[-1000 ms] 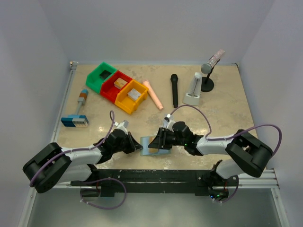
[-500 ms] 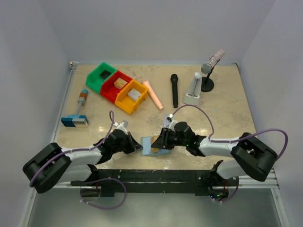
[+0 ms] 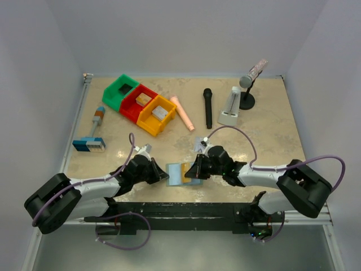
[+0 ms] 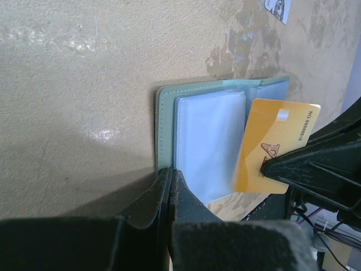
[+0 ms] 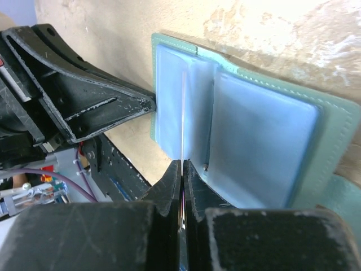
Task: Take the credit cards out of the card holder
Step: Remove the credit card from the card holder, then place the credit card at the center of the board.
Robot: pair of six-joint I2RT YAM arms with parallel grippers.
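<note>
The marbled tan bench (image 3: 271,141) carries a row of three bins (image 3: 130,110), green, red and orange, near its far left corner, with a black microphone (image 3: 207,107) lying near the middle of its far edge. The card holder (image 3: 176,174) lies open and flat close to the bench's near edge, about midway along it, between the two arms; its pale teal cover and clear inner pocket panels face up. The left gripper (image 4: 171,175) is closed tight on the edge of the holder's left half, its fingertips pressed together over the teal rim. The right gripper (image 5: 181,166) reaches in from the other side, its jaws pinched shut on the gold card (image 4: 276,147) at one of the card's long edges. The card is tilted, and most of it is over the holder's right pocket panel; whether one end sits inside the pocket cannot be told. In the right wrist view the card shows only edge-on, as a thin bright line above the middle of the holder.
</note>
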